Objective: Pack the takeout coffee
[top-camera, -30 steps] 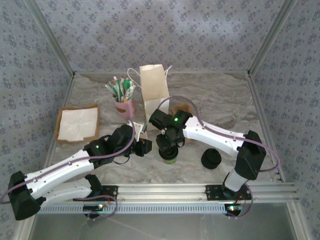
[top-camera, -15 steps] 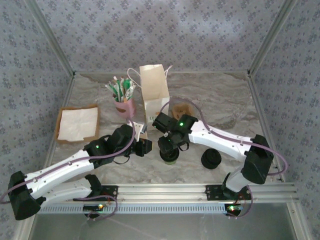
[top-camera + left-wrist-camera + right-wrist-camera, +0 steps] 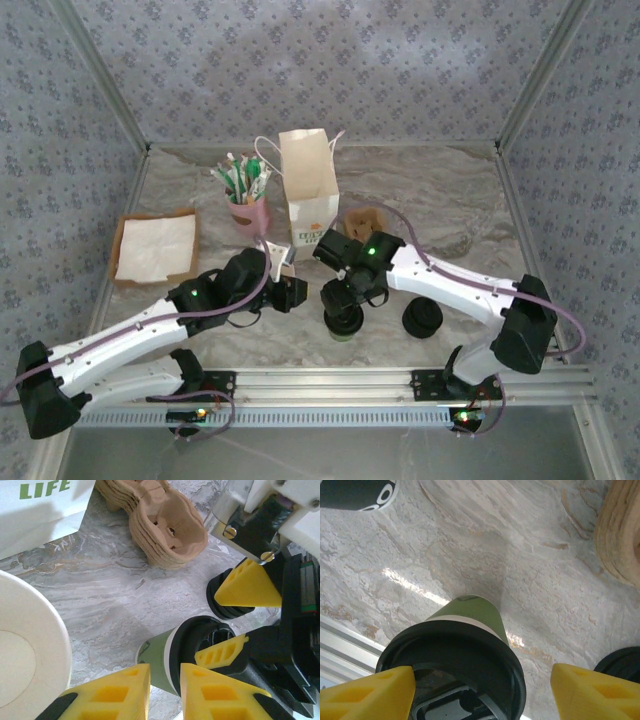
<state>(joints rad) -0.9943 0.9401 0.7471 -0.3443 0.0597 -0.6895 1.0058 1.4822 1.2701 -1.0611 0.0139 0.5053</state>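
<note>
The takeout coffee [image 3: 342, 325] is a green paper cup with a black lid [image 3: 455, 665], standing upright on the marble near the front middle. My right gripper [image 3: 482, 695] hangs right over it, open, its yellow fingers [image 3: 367, 692] wide on either side of the lid and clear of it. In the top view this right gripper [image 3: 343, 298] covers most of the cup. My left gripper [image 3: 165, 690] sits just left of the cup [image 3: 160, 655], with its jaws a narrow gap apart and nothing between them. The white paper bag [image 3: 308, 190] stands open behind.
Brown pulp cup carriers [image 3: 365, 218] lie right of the bag. A pile of black lids [image 3: 422, 318] sits right of the cup. A cream cup stack [image 3: 25, 655] is close on my left gripper's left. A pink holder of sticks [image 3: 247, 205] and a napkin tray [image 3: 155, 248] stand at the left.
My right gripper's jaws have spread wide off the cup's lid, and that arm has shifted slightly right and nearer. The left arm has hardly moved.
</note>
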